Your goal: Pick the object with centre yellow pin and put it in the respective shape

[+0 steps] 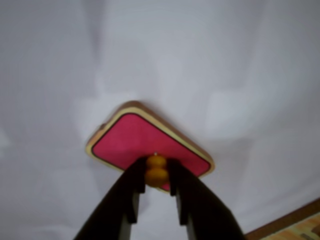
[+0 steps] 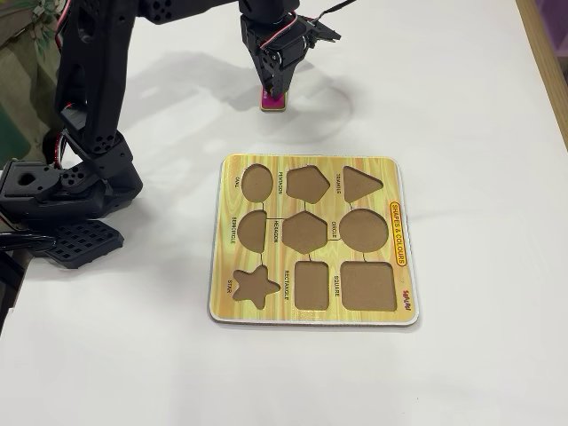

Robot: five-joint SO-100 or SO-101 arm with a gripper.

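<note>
The hand (image 1: 157, 186) is clenched on the yellow knob (image 1: 157, 170) of the pink rectangle piece (image 1: 145, 142), fingers either side. In the fixed view the piece (image 2: 272, 104) sits at or just above the white tabletop (image 2: 461, 106), at 12 o'clock from the shape board (image 2: 311, 164) (contact cannot be judged). Grip appears done; lifting, carrying and seating remain. The rectangle cut-out (image 2: 312, 285), at the board's 6 o'clock edge, is empty.

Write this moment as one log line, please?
claw: shut on yellow knob | pink piece: beyond board | rectangle cut-out: empty | phase: pickup
</note>
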